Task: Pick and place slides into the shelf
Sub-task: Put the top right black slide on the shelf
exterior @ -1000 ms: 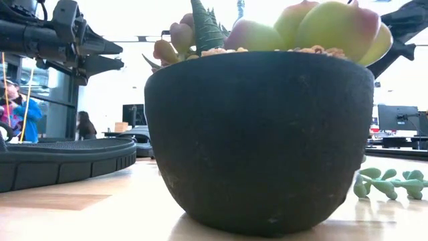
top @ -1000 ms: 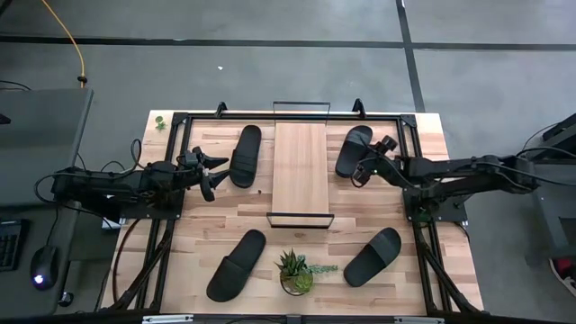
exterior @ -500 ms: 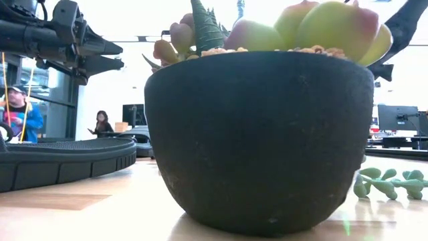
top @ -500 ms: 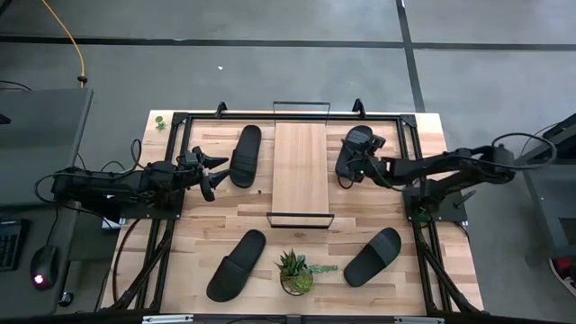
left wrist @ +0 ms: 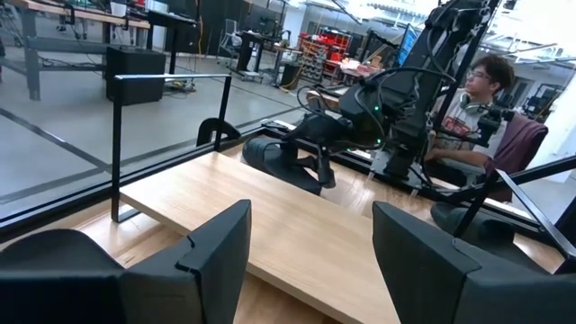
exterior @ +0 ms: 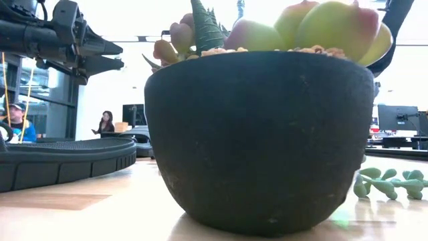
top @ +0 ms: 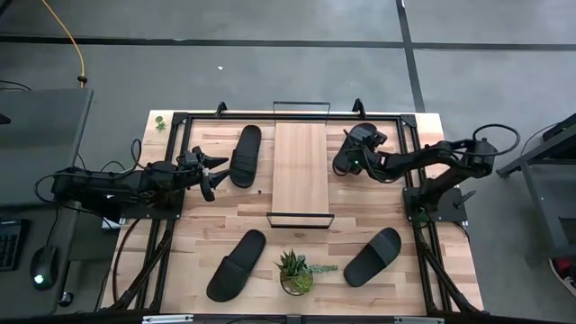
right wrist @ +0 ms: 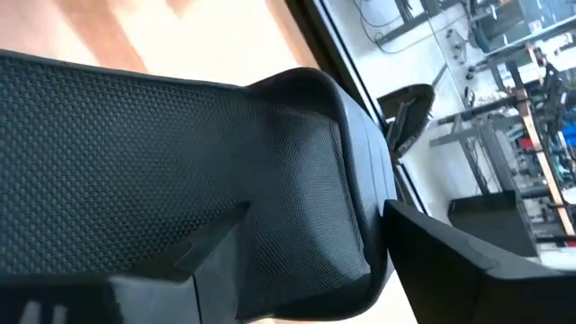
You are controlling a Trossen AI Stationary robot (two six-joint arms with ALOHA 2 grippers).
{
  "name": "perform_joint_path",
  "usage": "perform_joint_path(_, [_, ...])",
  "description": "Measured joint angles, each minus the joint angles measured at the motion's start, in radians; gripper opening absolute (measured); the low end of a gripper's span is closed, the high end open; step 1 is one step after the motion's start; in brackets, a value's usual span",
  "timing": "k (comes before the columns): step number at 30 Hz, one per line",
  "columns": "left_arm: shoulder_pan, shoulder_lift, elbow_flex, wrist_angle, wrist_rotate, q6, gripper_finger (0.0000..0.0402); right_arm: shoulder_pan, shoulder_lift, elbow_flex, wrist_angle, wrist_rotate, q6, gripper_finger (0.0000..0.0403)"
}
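High view: the right gripper (top: 349, 160) sits over the slide (top: 353, 149) just right of the shelf (top: 300, 174), fingers spread around its rim, not visibly clamped. The left gripper (top: 209, 175) hovers open beside another slide (top: 245, 155).

No legible text or labels

Four black slides lie flat on my table. Two (top: 245, 155) (top: 353, 146) sit beside the long light-wood shelf (top: 300, 173), one each side. Two more (top: 237, 265) (top: 373, 256) lie near the front.
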State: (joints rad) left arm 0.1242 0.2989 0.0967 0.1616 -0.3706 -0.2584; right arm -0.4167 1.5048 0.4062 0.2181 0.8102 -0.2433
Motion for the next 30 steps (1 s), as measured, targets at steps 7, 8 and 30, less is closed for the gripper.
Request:
perform_joint_path(7, [0.0, 0.0, 0.0, -0.004, 0.0, 0.0, 0.0216, -0.001, -0.008, -0.001, 0.003, 0.012, 0.0, 0.0224])
perform_joint_path(8, [0.0, 0.0, 0.0, -0.006, 0.0, 0.0, 0.0216, -0.002, -0.008, -0.001, 0.003, 0.013, 0.0, 0.0219])
perform_joint_path(30, [0.0, 0.0, 0.0, -0.007, 0.0, -0.001, 0.0216, -0.021, -0.008, -0.003, -0.012, 0.15, 0.077, 0.0187])
